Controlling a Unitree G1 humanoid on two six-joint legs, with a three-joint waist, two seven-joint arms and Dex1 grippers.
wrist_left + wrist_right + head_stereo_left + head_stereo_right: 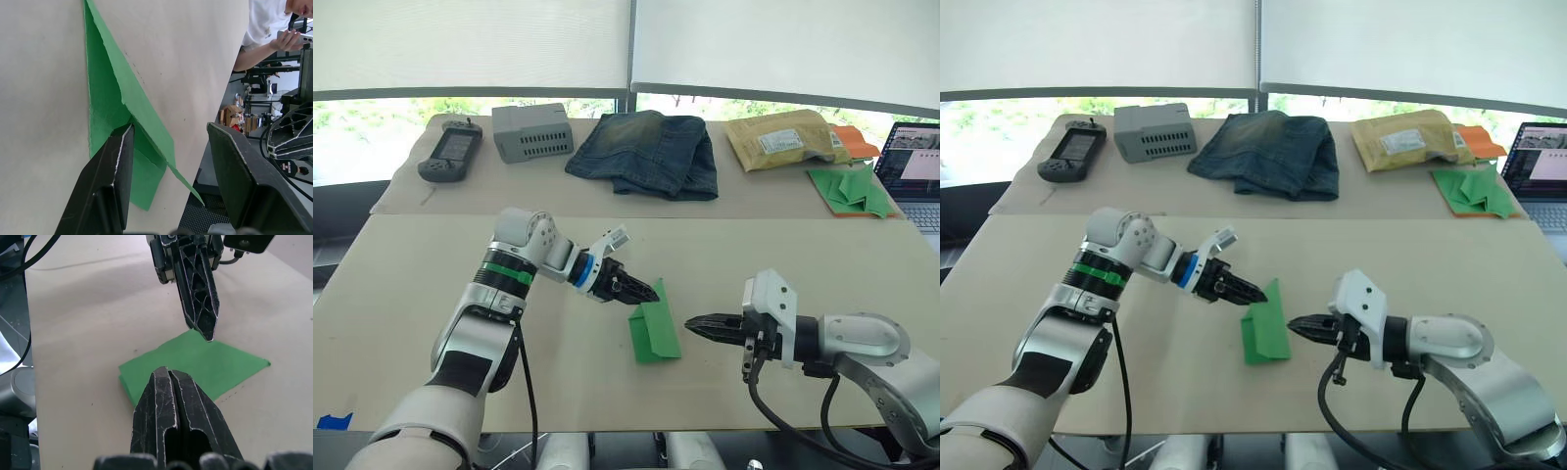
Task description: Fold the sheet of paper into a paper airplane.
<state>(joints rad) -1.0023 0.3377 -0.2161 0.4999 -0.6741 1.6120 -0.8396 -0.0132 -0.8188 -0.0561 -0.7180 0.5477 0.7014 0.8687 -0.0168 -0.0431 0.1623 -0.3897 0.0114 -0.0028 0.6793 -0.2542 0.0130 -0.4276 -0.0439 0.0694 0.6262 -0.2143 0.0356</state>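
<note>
The sheet of paper point(654, 331) is bright green and folded into a narrow shape, lying on the tan table point(431, 284) in front of me. Its far edge stands up a little. My left gripper point(643, 290) is open at that raised far edge, with one fingertip point(124, 133) over the paper point(105, 98) and the other off to the side. My right gripper point(690, 322) is shut and empty. It points at the paper's right edge from just beside it, and its tip point(167, 371) hovers about halfway along that edge.
Along the far table lie a handheld controller point(450, 152), a grey box point(532, 131), folded jeans point(646, 152), a yellow padded envelope point(781, 137), orange paper point(855, 140), a heap of green paper pieces point(850, 188) and a laptop point(915, 166). A person point(266, 29) stands near the table.
</note>
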